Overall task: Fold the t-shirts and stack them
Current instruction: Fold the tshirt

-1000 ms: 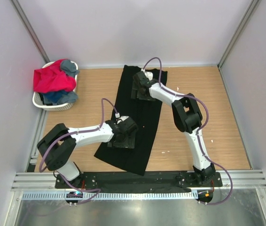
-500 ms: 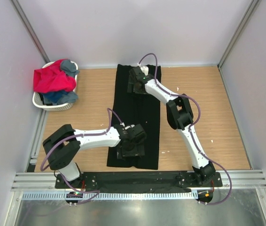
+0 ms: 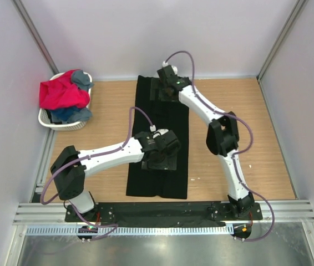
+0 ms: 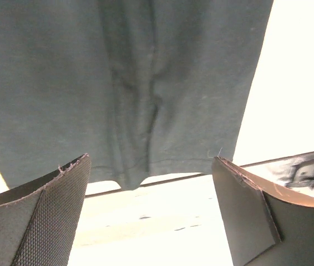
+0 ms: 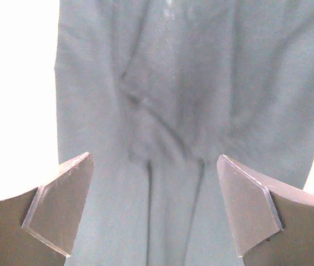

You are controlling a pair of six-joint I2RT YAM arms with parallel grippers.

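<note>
The black t-shirt (image 3: 158, 121) lies flat on the wooden table as a long narrow strip, running from the far edge to the near edge. My left gripper (image 3: 161, 159) hovers over its lower middle, open and empty. In the left wrist view (image 4: 150, 162) the shirt's hem (image 4: 146, 83) lies just past the fingertips. My right gripper (image 3: 164, 92) is over the shirt's far end, open and empty, with dark creased cloth (image 5: 190, 83) below it in the right wrist view (image 5: 154, 159). The red-pink tee (image 3: 61, 93), grey tee (image 3: 82, 78) and blue tee (image 3: 71, 114) are piled in the basket.
The white laundry basket (image 3: 51, 123) stands at the far left, against the left wall. Bare wooden table (image 3: 234, 122) lies on both sides of the shirt. The metal rail (image 3: 162, 211) with the arm bases runs along the near edge.
The shirt's near end swung right, so the strip now lies straight instead of slanted. My left gripper moved right, then away from the hem. My right gripper shifted toward the far edge.
</note>
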